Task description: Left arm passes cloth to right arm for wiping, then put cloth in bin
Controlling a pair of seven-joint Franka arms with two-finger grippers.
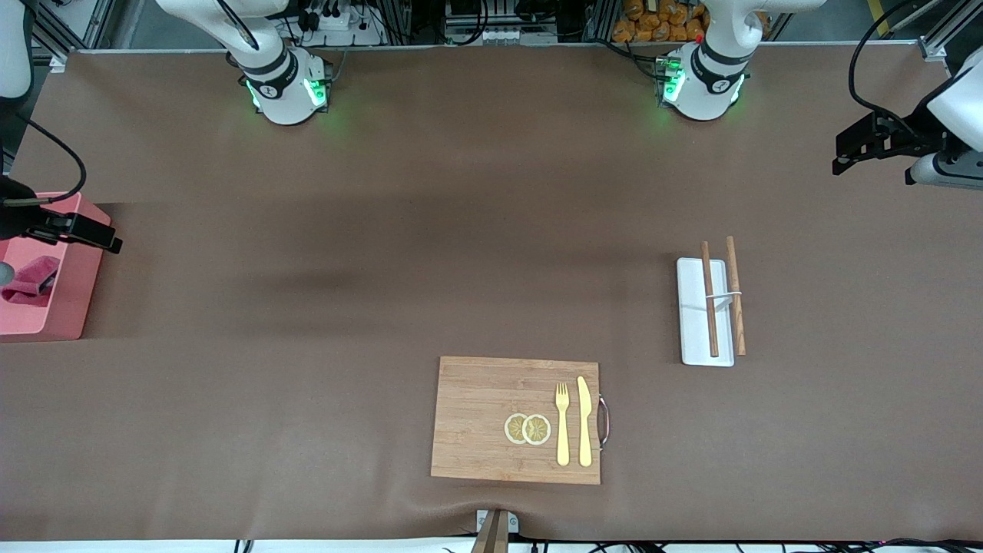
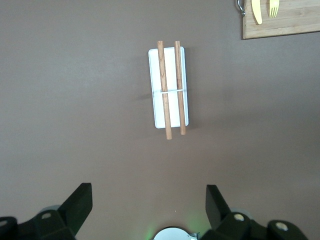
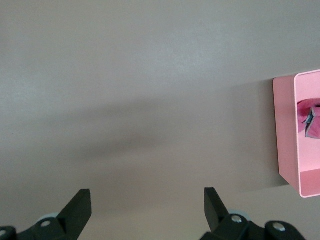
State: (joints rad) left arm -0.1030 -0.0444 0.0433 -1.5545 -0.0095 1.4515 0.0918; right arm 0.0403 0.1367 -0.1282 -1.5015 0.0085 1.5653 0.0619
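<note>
The magenta-red cloth lies crumpled inside the pink bin at the right arm's end of the table. The right wrist view shows the same cloth in the bin, with a grey edge showing. My right gripper hangs open in the air by the bin's rim; its jaws hold nothing, and only bare table lies under them. My left gripper is raised at the left arm's end of the table, open and empty.
A white tray with two wooden chopsticks lies toward the left arm's end, and shows below the left gripper as tray. A bamboo cutting board with fork, knife and two lemon slices lies near the front edge.
</note>
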